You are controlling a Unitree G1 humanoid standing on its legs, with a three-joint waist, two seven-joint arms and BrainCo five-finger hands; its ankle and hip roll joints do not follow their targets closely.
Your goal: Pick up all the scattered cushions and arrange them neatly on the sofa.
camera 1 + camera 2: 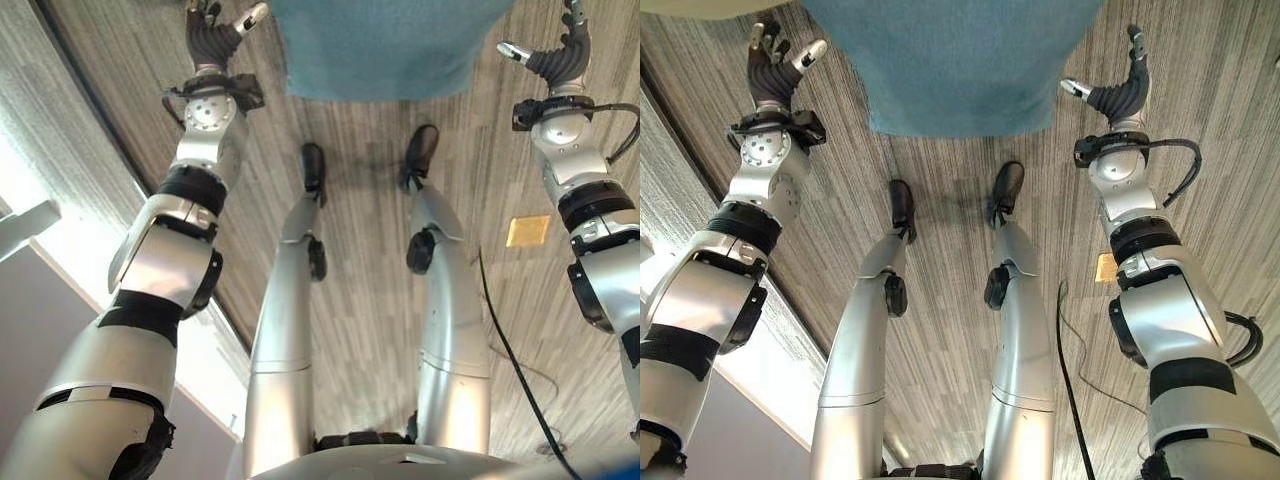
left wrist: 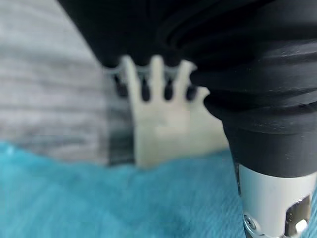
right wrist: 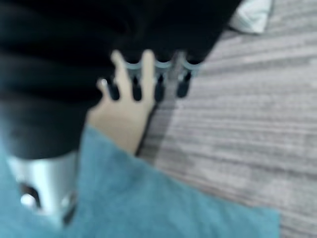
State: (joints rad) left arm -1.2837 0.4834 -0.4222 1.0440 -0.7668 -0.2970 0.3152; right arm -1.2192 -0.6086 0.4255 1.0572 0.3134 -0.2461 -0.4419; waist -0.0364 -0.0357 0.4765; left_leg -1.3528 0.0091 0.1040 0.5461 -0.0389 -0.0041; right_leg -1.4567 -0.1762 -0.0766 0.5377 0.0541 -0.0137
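While I am looking straight down past my own arms, this is how things are lying.

Cushion: a teal cushion (image 1: 950,65) is in front of me, between my two hands, its near edge reaching toward me and its far part running off the top of both eye views.

Left hand: my left hand (image 1: 775,62) is hanging just beside the cushion's left edge, apart from the cloth. I am keeping the thumb stuck out toward the cushion and the fingers loosely spread, gripping nothing.

Right hand: my right hand (image 1: 1118,88) is hanging just beside the cushion's right edge. The thumb is pointing in toward the cushion, the fingers are reaching away from me, relaxed and unclenched, and nothing is sitting in the palm.

Left wrist view: the teal fabric (image 2: 124,203) is spreading below my hand, and my fingers (image 2: 157,74) are showing in a straight row past the dark cover, not curled round anything.

Right wrist view: a corner of the cushion (image 3: 163,203) is showing under my hand, above the striped floor; my fingers (image 3: 147,69) are again standing in a row, extended.

Floor: a grey-brown striped carpet (image 1: 1200,200) is running under everything, with a small yellow-orange patch (image 1: 527,231) lying near my right arm.

Pale shape: something whitish (image 3: 252,17) is lying on the floor in the right wrist view; I cannot tell what it is.
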